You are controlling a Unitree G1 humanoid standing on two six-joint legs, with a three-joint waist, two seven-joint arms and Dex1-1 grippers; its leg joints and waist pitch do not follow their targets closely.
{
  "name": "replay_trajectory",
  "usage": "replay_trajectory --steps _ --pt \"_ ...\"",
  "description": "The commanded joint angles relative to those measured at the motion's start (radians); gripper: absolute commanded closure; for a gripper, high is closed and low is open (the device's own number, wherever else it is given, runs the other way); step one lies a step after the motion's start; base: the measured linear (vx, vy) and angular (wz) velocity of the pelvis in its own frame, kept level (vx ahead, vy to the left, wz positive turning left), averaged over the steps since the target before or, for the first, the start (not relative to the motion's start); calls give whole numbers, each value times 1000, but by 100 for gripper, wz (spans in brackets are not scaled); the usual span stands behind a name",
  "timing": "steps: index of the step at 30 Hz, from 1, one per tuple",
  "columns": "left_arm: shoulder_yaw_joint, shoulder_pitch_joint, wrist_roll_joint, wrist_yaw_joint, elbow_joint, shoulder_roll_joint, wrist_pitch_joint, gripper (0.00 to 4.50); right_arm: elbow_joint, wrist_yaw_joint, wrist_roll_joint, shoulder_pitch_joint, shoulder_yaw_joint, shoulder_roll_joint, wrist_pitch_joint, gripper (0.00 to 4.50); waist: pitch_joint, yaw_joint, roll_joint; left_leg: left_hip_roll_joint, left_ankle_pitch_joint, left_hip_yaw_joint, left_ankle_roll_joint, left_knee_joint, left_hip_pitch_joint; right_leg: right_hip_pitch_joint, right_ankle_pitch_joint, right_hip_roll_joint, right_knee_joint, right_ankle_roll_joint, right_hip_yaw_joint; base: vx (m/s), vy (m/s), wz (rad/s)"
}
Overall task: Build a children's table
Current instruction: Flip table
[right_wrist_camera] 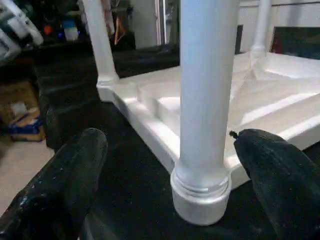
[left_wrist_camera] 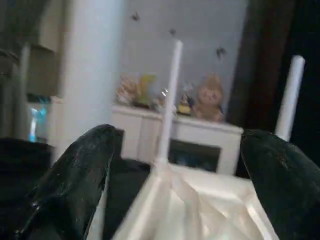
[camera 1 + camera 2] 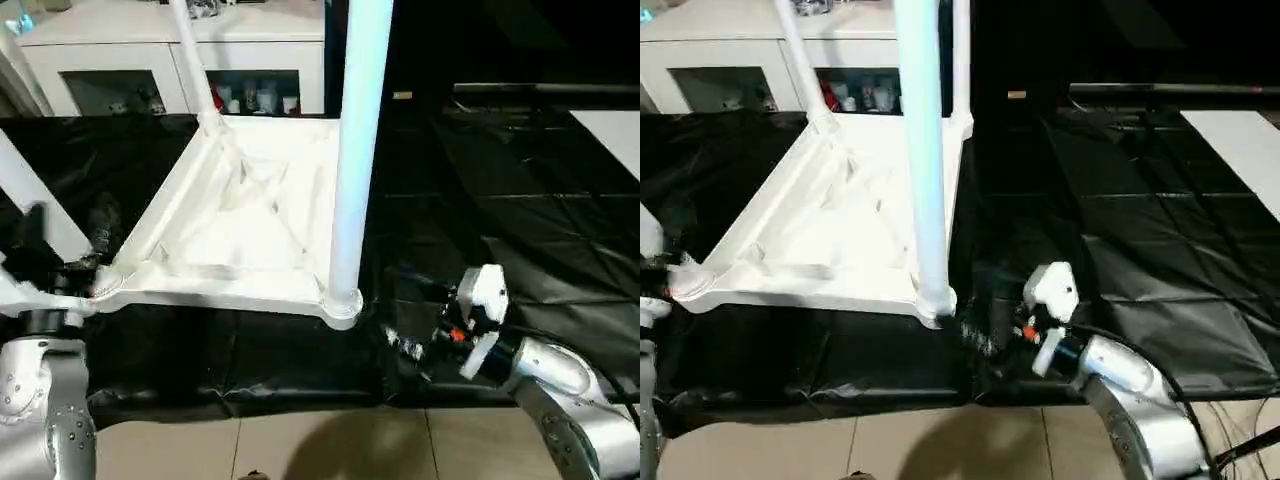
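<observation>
The children's table lies upside down on the black sheet, its ribbed white top (image 3: 250, 225) facing up. White legs stand upright in the corner sockets: the near right leg (image 3: 352, 150), the far right leg, the far left leg (image 3: 195, 60) and the near left leg (image 3: 28, 195). My right gripper (image 1: 170, 142) is open at the near right corner. Its black fingers (image 1: 65, 190) flank the base of that leg (image 1: 205, 90) without touching it. My left gripper (image 2: 177, 145) is open by the near left corner, with that thick leg (image 2: 90, 75) beside one finger (image 2: 75, 190) and nothing held.
The black-sheeted table (image 3: 520, 200) extends to the right and back. A white glass-door cabinet (image 3: 120, 50) stands behind it with toys (image 2: 210, 97) on top. Tiled floor (image 3: 300, 445) lies below the table's front edge.
</observation>
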Motion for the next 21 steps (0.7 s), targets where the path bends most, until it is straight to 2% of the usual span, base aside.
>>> replay_trajectory --steps 1,3,4,5,6,8,9,10,11,12,13,15,18,20,21 --pt "15 -9 -2 15 -11 2 -22 4 -8 14 13 -14 -5 -2 8 0 -43 3 -5 47 -211 -12 44 -81 7 35 -131 -73 -91 -143 45 0 0 0" --pt "42 -23 6 41 -3 13 -53 4 1 31 24 -29 -7 -9 14 0 -44 2 -14 49 -226 -13 37 -84 9 35 -141 -72 -92 -140 44 0 0 0" --pt "45 -26 6 42 1 17 -52 4 3 34 24 -32 -6 -9 13 0 -43 1 -11 49 -229 -14 32 -85 10 33 -137 -71 -91 -141 43 0 0 0" --pt "42 -30 13 36 12 27 -47 4 8 31 20 -38 -4 -7 11 0 -42 -1 -18 49 -231 -14 31 -86 9 33 -137 -70 -92 -138 43 0 0 0" --pt "41 -36 14 31 22 33 -44 4 12 29 18 -42 -4 -4 9 0 -42 -1 -18 48 -235 -14 27 -86 11 32 -141 -70 -91 -136 43 0 0 0" --pt "29 -85 3 2 98 70 -15 4 28 18 13 -58 -1 10 3 0 -41 -1 -25 47 -238 -12 24 -86 13 30 -152 -70 -92 -131 45 0 0 0" --pt "27 -106 5 -5 128 82 -18 4 34 14 9 -62 2 15 1 0 -43 3 -20 44 -244 -10 18 -84 18 24 -168 -69 -93 -128 46 0 0 0" --pt "27 -113 6 -6 137 85 -20 4 35 13 8 -64 2 16 0 0 -44 3 -20 45 -244 -12 12 -85 19 25 -160 -69 -93 -128 46 0 0 0" --pt "29 -131 6 -7 159 92 -23 4 40 11 4 -67 5 18 -2 0 -44 3 -21 46 -238 -13 9 -86 18 27 -147 -70 -90 -130 46 0 0 0" --pt "38 -160 8 10 194 102 -24 4 42 8 -2 -70 7 22 -5 0 -46 5 -16 48 -228 -15 3 -87 17 29 -115 -71 -86 -135 45 0 0 0" --pt "41 -171 7 15 208 107 -21 4 41 7 -3 -70 8 24 -5 0 -47 5 -18 47 -222 -14 2 -85 18 29 -95 -69 -85 -137 44 0 0 0" --pt "55 -223 -1 31 275 133 -11 4 34 1 -6 -69 12 33 -5 0 -50 4 -12 42 -211 -14 -1 -83 17 33 -40 -68 -81 -141 43 0 0 0" --pt "63 -263 -20 22 328 157 13 4 28 -9 -10 -62 14 42 -7 0 -52 3 -13 45 -188 -15 -1 -81 15 38 11 -71 -74 -161 42 0 0 0" --pt "61 -285 -33 3 360 176 44 4 28 -14 -13 -58 15 46 -8 0 -53 2 -10 40 -184 -13 -1 -79 15 38 15 -71 -73 -166 42 0 0 0" --pt "52 -300 -36 -18 380 195 62 4 26 -19 -17 -54 17 48 -9 0 -53 2 -4 42 -186 -15 -3 -80 16 38 13 -71 -71 -169 41 0 0 0"
